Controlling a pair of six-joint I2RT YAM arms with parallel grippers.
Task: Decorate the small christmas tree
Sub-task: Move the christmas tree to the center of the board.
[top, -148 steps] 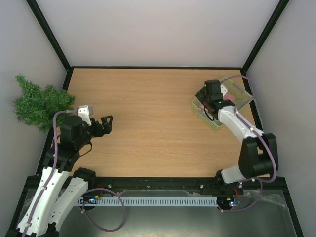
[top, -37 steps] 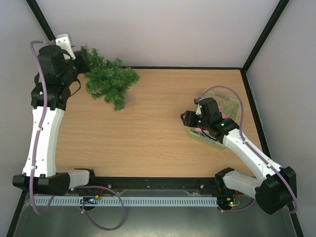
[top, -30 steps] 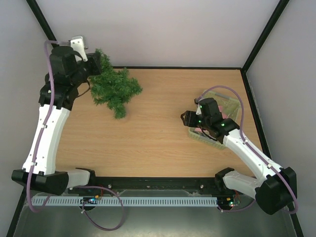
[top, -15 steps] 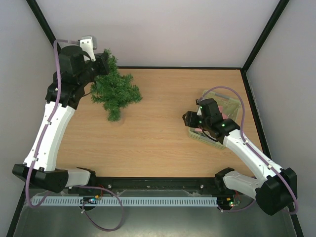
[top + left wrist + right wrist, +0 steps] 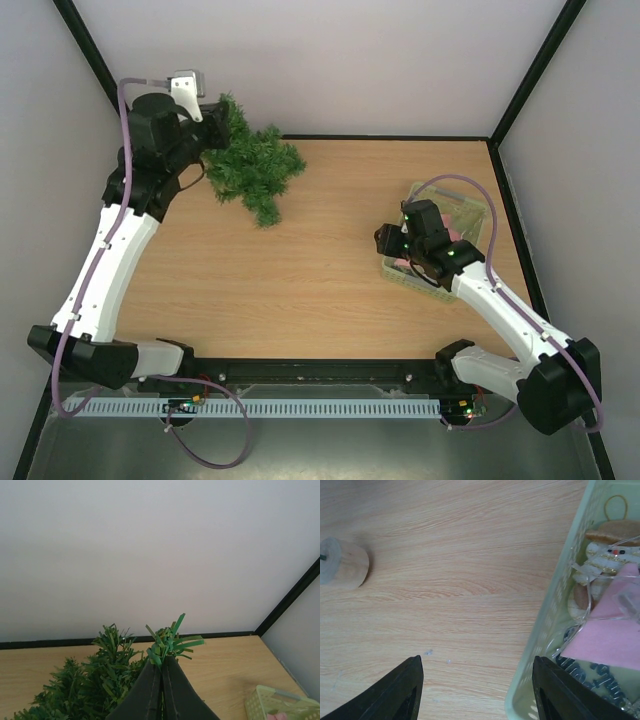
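Has swung the small bushy dark green christmas tree (image 5: pixel 255 170) in from outside the left edge of the pale wooden table (image 5: pixel 300 280) to its far left corner, pinching the top tuft between the pressed-together fingers of the left gripper (image 5: pixel 161 670). Puts it within reach for decorating, though bare and not yet released. Keeps the right gripper (image 5: pixel 476 680) spread and empty just beside the pale green plastic basket (image 5: pixel 552 615) of ornaments (image 5: pixel 607 560), with the basket wall to clear before any reach inside.
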